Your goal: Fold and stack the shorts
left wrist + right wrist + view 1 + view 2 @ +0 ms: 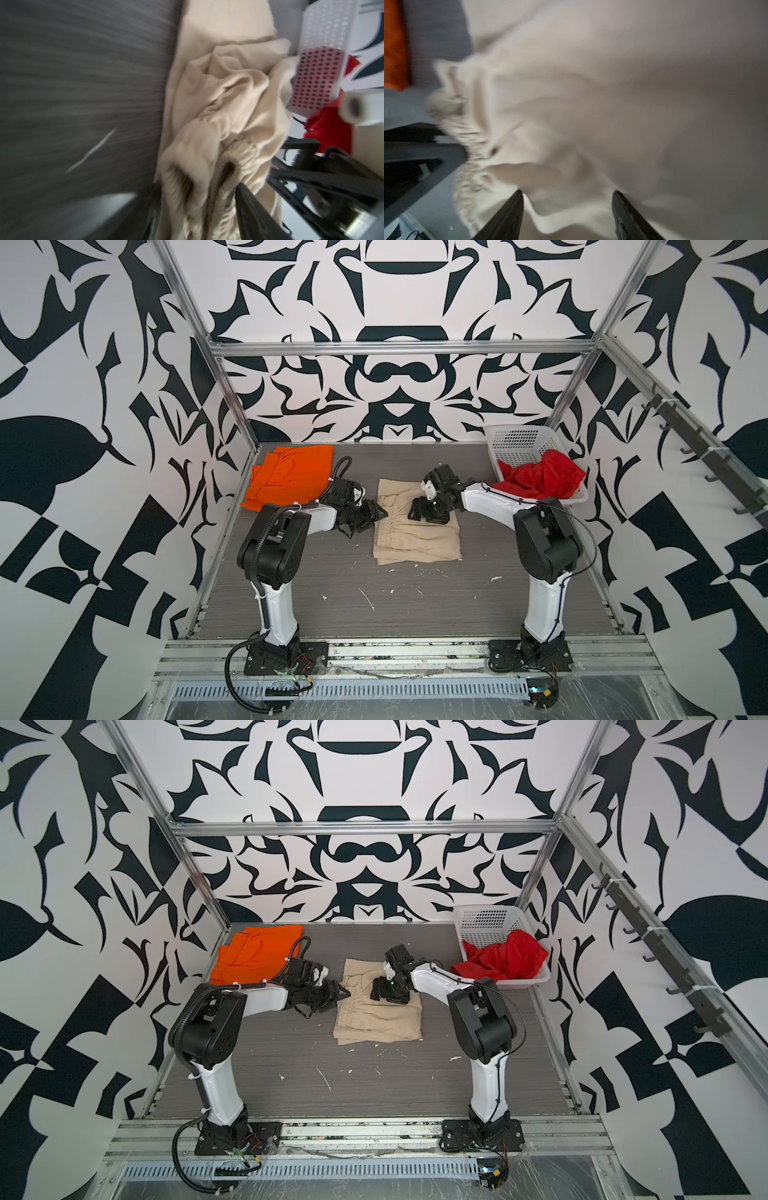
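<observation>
The beige shorts [419,535] [382,1021] lie partly folded in the middle of the table, the gathered waistband on their left side. My left gripper [380,516] [198,187] is at that left edge, jaws open with the ruffled waistband [207,197] between them. My right gripper [415,510] [567,192] hangs over the far part of the beige shorts [591,93], open, with a raised fold of cloth between its fingertips. The orange shorts [291,475] [255,957] lie flat at the far left. The red shorts [540,477] [505,959] sit bunched in the basket.
A white perforated basket [519,441] [486,919] stands at the far right corner against the wall. Metal frame posts and patterned walls close in the table on three sides. The dark table top [374,605] shows white scuff marks near the front.
</observation>
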Available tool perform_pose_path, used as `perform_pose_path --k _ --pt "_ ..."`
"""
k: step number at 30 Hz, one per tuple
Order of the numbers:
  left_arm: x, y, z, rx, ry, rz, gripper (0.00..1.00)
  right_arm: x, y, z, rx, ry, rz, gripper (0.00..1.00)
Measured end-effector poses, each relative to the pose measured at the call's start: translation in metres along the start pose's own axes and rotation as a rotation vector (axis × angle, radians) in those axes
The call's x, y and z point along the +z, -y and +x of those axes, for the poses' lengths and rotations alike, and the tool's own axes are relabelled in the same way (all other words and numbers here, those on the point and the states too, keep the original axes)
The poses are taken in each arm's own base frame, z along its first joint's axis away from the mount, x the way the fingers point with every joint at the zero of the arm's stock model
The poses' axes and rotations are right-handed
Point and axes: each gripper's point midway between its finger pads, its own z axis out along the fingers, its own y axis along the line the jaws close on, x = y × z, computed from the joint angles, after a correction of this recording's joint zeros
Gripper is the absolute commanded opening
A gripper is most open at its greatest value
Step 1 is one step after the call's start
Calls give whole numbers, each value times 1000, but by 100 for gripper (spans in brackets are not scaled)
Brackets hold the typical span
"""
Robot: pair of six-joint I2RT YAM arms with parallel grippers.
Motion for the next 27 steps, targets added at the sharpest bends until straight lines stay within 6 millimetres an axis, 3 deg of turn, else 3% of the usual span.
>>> perform_pose_path --k 3,8,12,17,24,27 --pt "-13 -1 4 -15 8 -32 84 -3 4 -6 10 21 17 70" --pt "-29 3 12 -37 18 -37 88 -2 14 -6 22 24 60 69" --pt "-22 -8 24 -86 -16 -34 86 -2 15 -6 23 29 69 68" --pt "-13 -2 24 -108 -31 38 86 -1 13 -4 20 30 69 66" --pt "7 14 20 -96 -48 124 73 3 7 -1 16 46 69 61" --pt "14 19 21 -95 -51 141 63 5 3 0 15 50 64 57"
